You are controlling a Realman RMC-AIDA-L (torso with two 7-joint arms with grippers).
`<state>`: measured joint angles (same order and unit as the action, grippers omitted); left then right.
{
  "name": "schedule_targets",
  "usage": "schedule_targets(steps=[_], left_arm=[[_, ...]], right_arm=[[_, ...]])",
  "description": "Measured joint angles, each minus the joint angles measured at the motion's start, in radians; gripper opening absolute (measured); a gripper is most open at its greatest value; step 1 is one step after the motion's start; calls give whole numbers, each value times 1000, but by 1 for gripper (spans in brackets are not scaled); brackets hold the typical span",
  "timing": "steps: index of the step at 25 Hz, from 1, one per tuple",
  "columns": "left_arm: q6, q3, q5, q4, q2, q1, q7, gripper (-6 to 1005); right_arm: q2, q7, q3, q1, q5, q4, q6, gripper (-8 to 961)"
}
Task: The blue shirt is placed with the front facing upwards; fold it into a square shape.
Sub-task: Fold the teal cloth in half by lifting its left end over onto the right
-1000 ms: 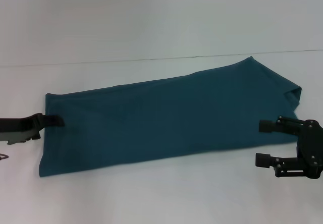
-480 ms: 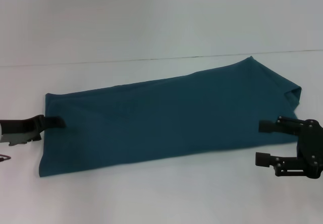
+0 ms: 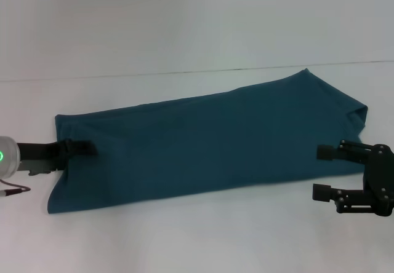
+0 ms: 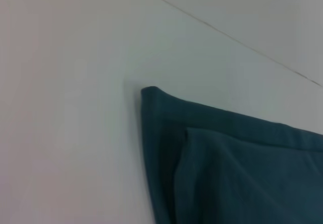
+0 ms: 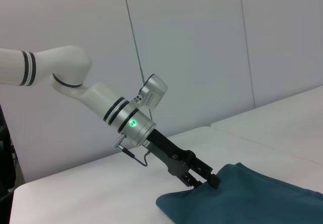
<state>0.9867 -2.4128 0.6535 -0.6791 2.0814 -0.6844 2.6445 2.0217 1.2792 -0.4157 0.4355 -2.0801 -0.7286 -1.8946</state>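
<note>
Blue shirt matt cloth; table smooth, matt white.

Blue shirt — dark teal cotton, folded lengthwise into one long band, no lettering showing. Lies flat on the white surface, slanting from the near left end up to the far right — right end tucked under in a small fold, left corner layered.

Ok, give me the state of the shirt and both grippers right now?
Shirt: folded into a long band, flat on the table, lettering hidden.
Left gripper: at the shirt's left end, over the cloth.
Right gripper: open, at the shirt's right end, holding nothing.
</note>
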Motion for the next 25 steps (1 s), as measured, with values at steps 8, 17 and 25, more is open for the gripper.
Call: schedule_targets(steps=[8,17,25], left_arm=[[2,0,10,0,4,-10,5,766],[13,-1,14,5,14,-22,8,756],[16,0,15,27,17,-42,5,746]], right_arm=[[0,0,0,-2,0,0,0,890],[0,-5,0,-3,0,0,0,888],[0,-5,0,-3,0,3,0,887]])
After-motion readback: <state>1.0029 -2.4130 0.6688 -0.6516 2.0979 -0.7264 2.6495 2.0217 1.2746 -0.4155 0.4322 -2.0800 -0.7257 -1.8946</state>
